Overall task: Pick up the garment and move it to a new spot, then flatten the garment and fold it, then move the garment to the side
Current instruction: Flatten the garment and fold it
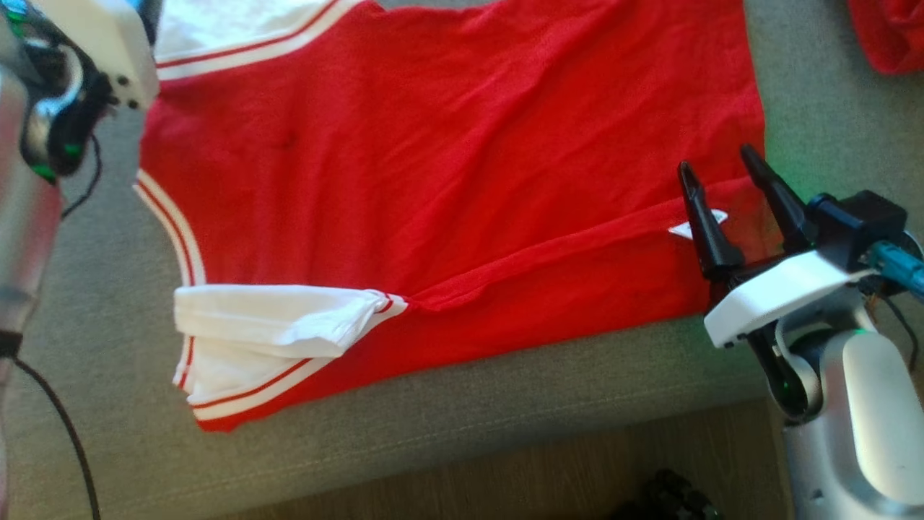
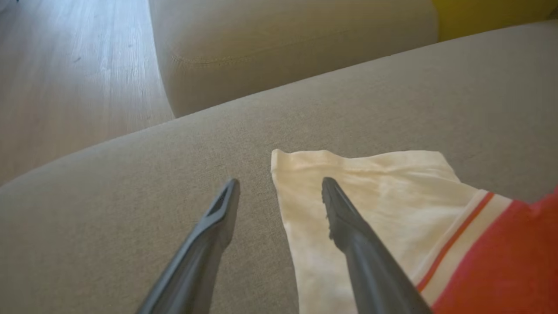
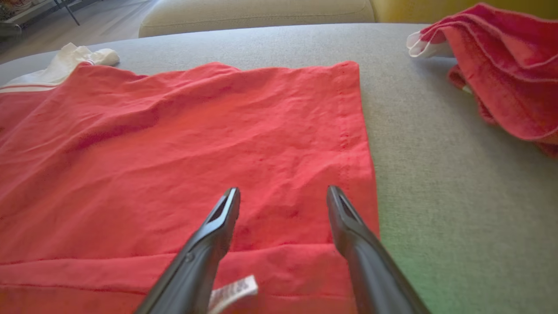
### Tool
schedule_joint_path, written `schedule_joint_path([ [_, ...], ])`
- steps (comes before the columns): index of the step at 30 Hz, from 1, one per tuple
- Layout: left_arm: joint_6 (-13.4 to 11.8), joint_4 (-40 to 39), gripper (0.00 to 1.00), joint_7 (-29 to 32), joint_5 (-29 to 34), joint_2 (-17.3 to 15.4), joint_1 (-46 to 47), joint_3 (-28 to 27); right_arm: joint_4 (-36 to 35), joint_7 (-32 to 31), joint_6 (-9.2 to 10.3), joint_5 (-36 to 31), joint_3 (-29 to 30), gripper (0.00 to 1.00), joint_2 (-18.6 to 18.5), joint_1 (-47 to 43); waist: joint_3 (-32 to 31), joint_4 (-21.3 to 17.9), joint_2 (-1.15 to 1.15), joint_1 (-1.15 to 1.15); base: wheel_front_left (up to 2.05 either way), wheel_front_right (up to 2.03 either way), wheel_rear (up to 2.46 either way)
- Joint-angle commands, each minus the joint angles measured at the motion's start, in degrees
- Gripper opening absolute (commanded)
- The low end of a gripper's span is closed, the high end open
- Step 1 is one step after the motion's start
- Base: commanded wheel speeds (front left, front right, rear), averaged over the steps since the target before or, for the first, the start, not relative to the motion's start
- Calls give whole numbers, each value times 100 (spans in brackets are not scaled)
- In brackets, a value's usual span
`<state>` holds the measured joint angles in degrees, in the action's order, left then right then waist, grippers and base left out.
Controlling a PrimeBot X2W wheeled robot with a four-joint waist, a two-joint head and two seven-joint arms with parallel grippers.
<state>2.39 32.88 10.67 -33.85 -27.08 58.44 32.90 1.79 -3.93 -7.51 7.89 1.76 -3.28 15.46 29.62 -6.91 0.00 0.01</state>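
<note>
**Desk:** What is it lying on?

**Me:** I see a grey-beige sofa seat [image 1: 505, 440], with a wood floor [image 1: 548, 477] along its near edge. My left wrist view has another cushion [image 2: 283, 48] beyond the seat.

**Desk:** And the shirt?

**Me:** The red shirt [image 1: 447, 180] lies spread on the seat. Its long axis runs left to right across my head view, with the near white sleeve [image 1: 267, 318] at my left and the hem at my right. The near long edge looks folded over in a band, though the picture is soft there.

**Desk:** End effectors?

**Me:** The left end effector [image 2: 281, 180] is spread and empty, with one finger over the far white sleeve [image 2: 383, 192] and one over bare seat. The right end effector [image 1: 715, 157] is also spread and empty, over the hem by the white label [image 1: 722, 215]. A second red cloth [image 3: 501, 65] lies bunched, well apart at the right.
</note>
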Motion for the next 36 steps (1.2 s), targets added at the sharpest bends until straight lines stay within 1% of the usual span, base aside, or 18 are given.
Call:
schedule_joint_path([
  [1,105,66,100,88,27,-250,416,-139,-153,74,2,70,-127,100,39,130,182,-130,0,-1,0,0,0],
  [6,312,584,100,251,56,-228,868,21,-51,175,2,187,-205,100,39,205,341,-217,0,-1,0,0,0],
  [9,382,844,100,255,21,-173,1073,82,33,255,2,243,-264,100,39,272,427,-261,0,-1,0,0,0],
  [11,406,948,100,234,76,-190,1163,157,74,285,2,264,-304,100,40,307,455,-283,0,-1,0,0,0],
  [17,449,1271,100,174,135,-259,1363,282,159,331,2,290,-395,100,40,383,534,-376,0,-1,0,0,0],
  [19,404,1400,100,154,143,-276,1443,265,180,338,2,291,-419,100,40,388,565,-408,0,-1,0,0,0],
  [23,383,1619,100,154,100,-243,1549,245,200,343,2,293,-460,100,40,385,613,-463,0,-1,0,0,0],
  [30,446,1799,100,267,-49,-164,1631,298,203,339,2,267,-421,100,40,410,630,-494,0,-1,0,0,0],
  [31,454,1820,89,289,-68,-156,1638,316,202,337,2,262,-413,100,40,413,623,-494,0,-1,0,0,0],
  [32,462,1837,49,318,-75,-153,1644,347,200,331,2,258,-408,100,40,421,618,-496,0,-1,0,0,0],
  [34,475,1872,0,377,-98,-153,1653,401,181,324,2,245,-422,100,40,467,603,-508,0,-1,0,0,0],
  [36,486,1866,0,363,-131,-161,1656,444,162,295,2,245,-483,100,40,570,586,-527,0,-1,0,0,0],
])
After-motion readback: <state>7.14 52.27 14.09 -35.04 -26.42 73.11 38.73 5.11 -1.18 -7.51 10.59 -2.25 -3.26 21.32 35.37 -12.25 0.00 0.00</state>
